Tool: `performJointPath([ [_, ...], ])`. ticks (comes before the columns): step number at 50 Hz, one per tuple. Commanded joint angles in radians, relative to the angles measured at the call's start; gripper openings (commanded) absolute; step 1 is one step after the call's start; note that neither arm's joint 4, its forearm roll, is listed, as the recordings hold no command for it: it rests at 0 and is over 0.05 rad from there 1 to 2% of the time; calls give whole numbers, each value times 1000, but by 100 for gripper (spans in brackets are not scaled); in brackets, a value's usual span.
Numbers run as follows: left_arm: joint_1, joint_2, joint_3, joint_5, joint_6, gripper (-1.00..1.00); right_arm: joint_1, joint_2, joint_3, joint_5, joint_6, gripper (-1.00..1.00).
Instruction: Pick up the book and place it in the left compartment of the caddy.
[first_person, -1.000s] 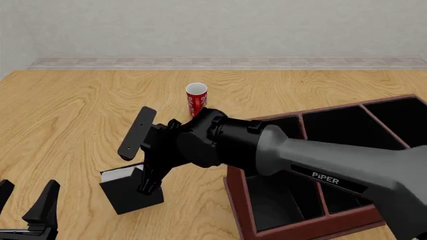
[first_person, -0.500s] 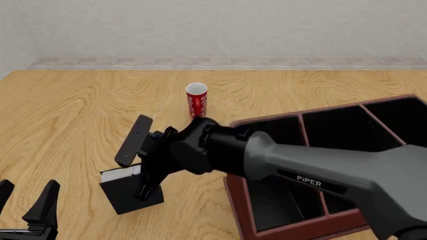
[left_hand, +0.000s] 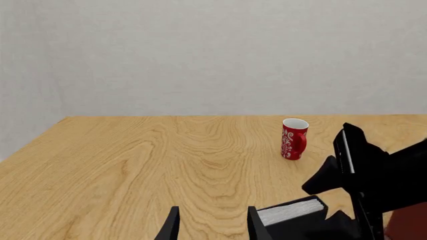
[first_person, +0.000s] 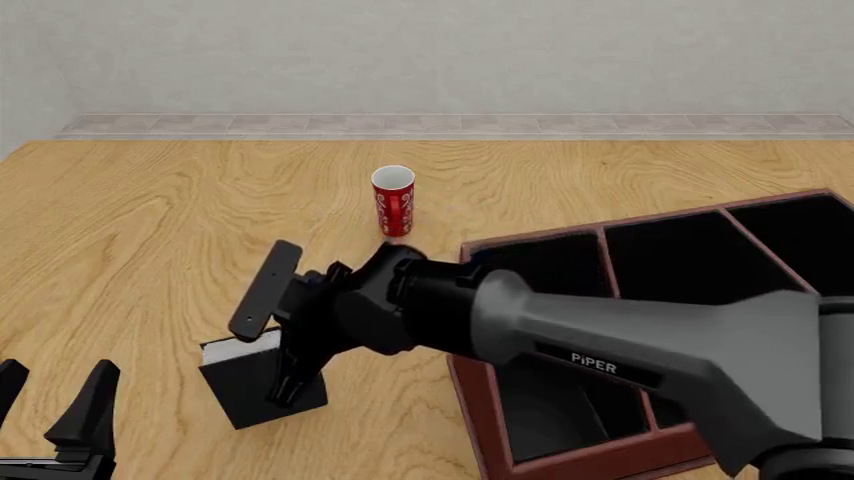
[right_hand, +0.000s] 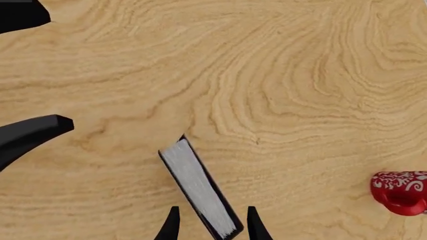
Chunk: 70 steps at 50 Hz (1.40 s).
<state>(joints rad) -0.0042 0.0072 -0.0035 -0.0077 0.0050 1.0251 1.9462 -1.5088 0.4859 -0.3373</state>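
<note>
book (first_person: 254, 385): upright on the table (first_person: 147, 240), left of the caddy (first_person: 694, 275)
right gripper (first_person: 274, 335): fingers wide open, straddling the book's top, not closed on it
left gripper (first_person: 56, 410): fingers open, holding nothing
cup (first_person: 392, 201): farther back

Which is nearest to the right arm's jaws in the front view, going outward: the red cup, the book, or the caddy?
1. The book, directly under the right gripper, between its jaws.
2. The caddy, to its right.
3. The red cup, farther back on the table.
</note>
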Motion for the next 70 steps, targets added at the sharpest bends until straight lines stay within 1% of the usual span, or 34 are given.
performJointPath([
  [1, 4, -3, 1, 2, 0, 100, 0, 13, 1, -6, 1, 100],
  [23, 4, -3, 1, 2, 0, 100, -9, 54, -4, -23, 14, 100],
  [28, 4, -3, 1, 2, 0, 100, -1, 49, 1, -26, 28, 100],
  [29, 4, -3, 1, 2, 0, 100, 0, 49, 4, -25, 29, -100],
  [43, 4, -3, 1, 2, 0, 100, 13, 16, 18, 2, 30, -100],
  [51, 4, -3, 1, 2, 0, 100, 16, -29, -2, 62, 9, -100],
  [56, 4, -3, 1, 1, 0, 100, 23, -73, -10, 96, 4, -100],
  [61, 4, -3, 1, 2, 0, 100, 38, -133, 7, 112, 16, -100],
  [62, 4, -3, 1, 1, 1, 100, 26, -138, -2, 137, 2, -100],
  [63, 4, -3, 1, 1, 1, 100, 26, -138, -2, 138, 2, -100],
  [66, 4, -3, 1, 2, 0, 100, 37, -181, 0, 148, 17, -100],
  [70, 4, -3, 1, 2, 0, 100, 41, -221, 7, 160, 23, -100],
])
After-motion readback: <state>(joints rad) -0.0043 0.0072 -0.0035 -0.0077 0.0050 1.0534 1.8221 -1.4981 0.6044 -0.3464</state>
